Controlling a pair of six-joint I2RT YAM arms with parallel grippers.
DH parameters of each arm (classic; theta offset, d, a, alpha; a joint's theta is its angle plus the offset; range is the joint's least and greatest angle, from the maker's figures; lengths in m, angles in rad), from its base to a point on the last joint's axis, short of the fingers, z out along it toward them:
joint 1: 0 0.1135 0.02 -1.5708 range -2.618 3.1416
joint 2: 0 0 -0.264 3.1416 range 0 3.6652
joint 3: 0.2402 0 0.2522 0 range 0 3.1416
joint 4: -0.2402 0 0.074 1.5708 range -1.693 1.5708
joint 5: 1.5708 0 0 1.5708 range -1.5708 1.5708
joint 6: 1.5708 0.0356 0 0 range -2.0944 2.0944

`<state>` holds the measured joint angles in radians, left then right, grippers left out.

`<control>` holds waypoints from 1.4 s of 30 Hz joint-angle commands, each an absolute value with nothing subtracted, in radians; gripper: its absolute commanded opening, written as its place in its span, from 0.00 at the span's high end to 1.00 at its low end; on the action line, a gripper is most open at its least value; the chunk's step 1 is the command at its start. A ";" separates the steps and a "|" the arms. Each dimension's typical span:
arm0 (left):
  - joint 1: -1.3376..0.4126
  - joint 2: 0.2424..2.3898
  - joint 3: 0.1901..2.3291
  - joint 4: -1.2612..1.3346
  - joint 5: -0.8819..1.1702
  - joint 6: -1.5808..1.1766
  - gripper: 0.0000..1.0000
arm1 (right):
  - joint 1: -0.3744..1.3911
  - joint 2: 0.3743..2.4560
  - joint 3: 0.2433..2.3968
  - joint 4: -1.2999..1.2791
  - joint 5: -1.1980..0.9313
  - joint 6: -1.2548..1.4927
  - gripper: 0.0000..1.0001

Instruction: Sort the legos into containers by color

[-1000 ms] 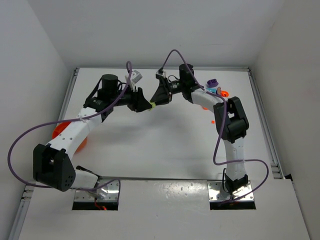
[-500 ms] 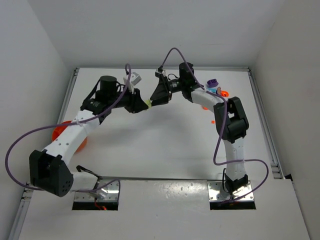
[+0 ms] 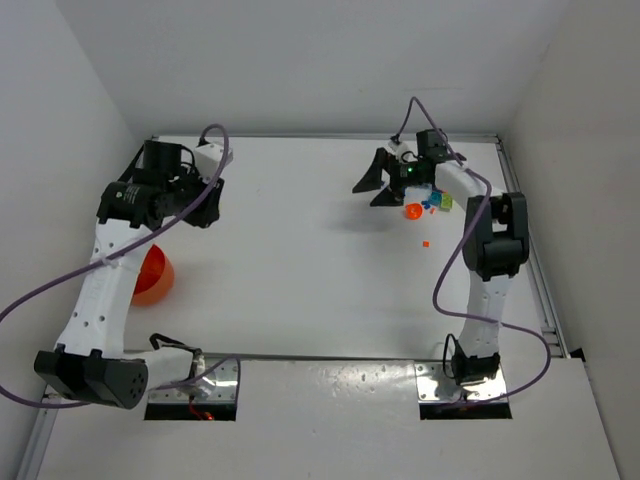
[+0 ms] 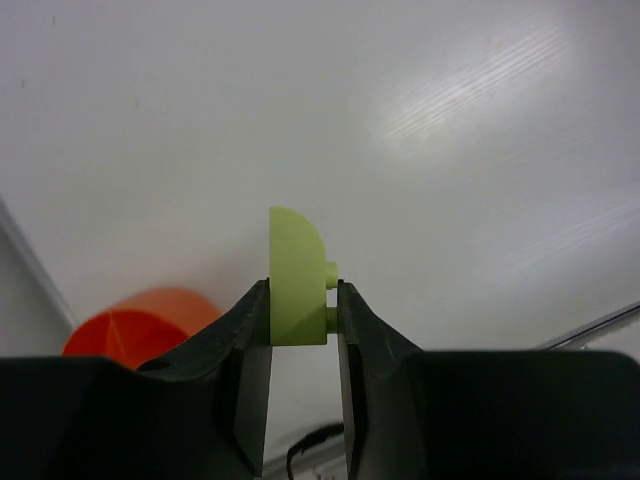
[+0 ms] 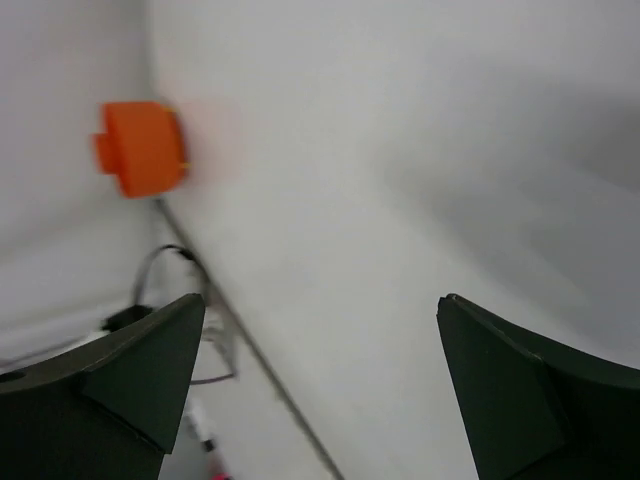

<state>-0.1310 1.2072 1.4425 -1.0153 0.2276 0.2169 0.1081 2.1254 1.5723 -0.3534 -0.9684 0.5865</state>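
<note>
I see a pale yellow-green half-round plastic lego brick [image 4: 297,275] standing on edge, pinched in the left gripper [image 4: 303,312]. Small round shallow orange plastic bowl [image 3: 155,278] sits at table's left side. Orange round lego [image 3: 413,211] and blue and green bits [image 3: 441,202] cluster far right, tiny orange bit [image 3: 424,243] near them.

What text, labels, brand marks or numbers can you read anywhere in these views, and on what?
None: no readable text in any view.
Yellow-green lego pinched in the left end effector: plain, no print.
Orange bowl: no marking visible.
Loose legos: too small to tell.
</note>
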 commanded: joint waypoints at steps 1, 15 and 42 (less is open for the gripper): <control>-0.094 1.229 1.509 -1.219 0.026 0.258 1.00 | 0.129 1.971 1.609 -0.725 -0.588 0.218 0.00; 0.135 1.318 1.411 -1.302 -0.377 0.219 0.94 | 0.120 1.931 1.626 -0.795 -0.336 0.031 0.00; 0.373 1.456 1.356 -1.181 -0.278 0.364 0.85 | 0.141 1.960 1.600 -0.795 -0.387 0.021 0.00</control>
